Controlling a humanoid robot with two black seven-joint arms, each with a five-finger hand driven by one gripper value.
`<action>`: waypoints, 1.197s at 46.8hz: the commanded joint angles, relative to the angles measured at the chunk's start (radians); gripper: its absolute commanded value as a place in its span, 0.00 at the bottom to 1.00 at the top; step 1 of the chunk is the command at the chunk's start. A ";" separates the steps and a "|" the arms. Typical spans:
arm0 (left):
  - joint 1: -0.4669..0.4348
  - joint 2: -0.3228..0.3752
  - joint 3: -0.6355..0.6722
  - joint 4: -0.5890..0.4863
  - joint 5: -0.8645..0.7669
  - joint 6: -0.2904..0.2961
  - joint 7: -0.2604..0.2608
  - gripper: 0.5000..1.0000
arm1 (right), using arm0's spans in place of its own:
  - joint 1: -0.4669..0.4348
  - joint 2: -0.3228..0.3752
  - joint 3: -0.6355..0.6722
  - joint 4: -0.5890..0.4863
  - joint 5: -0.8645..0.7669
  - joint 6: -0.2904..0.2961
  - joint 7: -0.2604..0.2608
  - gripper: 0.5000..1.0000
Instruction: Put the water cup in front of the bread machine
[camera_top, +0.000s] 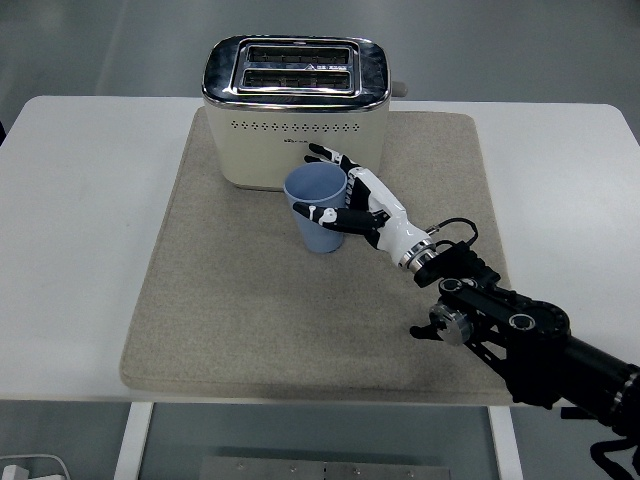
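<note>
The blue water cup stands on the beige mat, just in front of the cream and chrome bread machine and a little right of its middle. My right hand reaches in from the lower right and sits against the cup's right side. Its fingers are stretched out past the rim behind the cup, and the thumb still lies across the cup's front. The hand looks open, no longer clamped round the cup. The left arm does not show.
The mat covers the middle of the white table, with the bread machine at its far edge. A thin black cable loops at my right wrist. Grey floor lies beyond the table.
</note>
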 joint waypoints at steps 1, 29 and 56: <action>0.000 0.000 0.000 0.000 0.000 0.000 -0.001 1.00 | 0.002 0.000 -0.001 0.007 0.000 0.000 0.000 0.83; 0.002 0.000 0.000 0.001 0.000 0.000 -0.001 1.00 | -0.014 0.000 -0.003 0.055 0.002 0.010 0.001 0.84; 0.003 0.000 0.000 0.008 0.000 0.000 0.000 1.00 | -0.014 -0.104 0.020 0.053 0.017 0.051 0.001 0.84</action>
